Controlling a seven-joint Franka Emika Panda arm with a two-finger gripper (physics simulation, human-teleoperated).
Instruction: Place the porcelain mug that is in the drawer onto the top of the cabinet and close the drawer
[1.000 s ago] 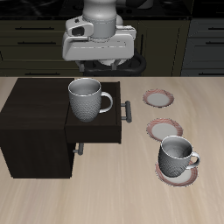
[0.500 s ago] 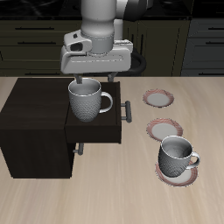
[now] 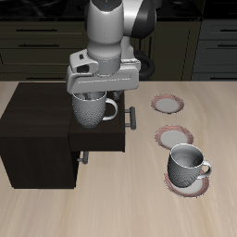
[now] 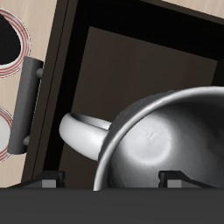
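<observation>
Nearest the table's front edge, a smaller grey mug [image 3: 187, 165] is sitting on a pink-rimmed plate [image 3: 172, 184]. Just behind it a second plate [image 3: 171, 136] is lying bare, and a third plate [image 3: 168, 105] farther back.

The cabinet [image 3: 35, 130] is standing beside them with the drawer [image 3: 100, 137] pulled out; its grey bar handle [image 3: 135, 119] is facing the plates. The same handle [image 4: 29, 103] is being seen in the wrist view along the drawer's edge.

The porcelain mug [image 3: 91, 109] is sitting upright inside the open drawer, loop handle [image 3: 113, 108] pointing toward the bar handle. In the wrist view the mug's white inside [image 4: 166, 144] and its handle [image 4: 83, 136] are filling the frame, directly under the camera.

The gripper [image 3: 93, 93] is being held right at the mug's rim, fingers pointing down. The fingertips are hidden by the gripper body and the mug, so how wide the jaws are standing and whether the mug is being gripped cannot be told.
</observation>
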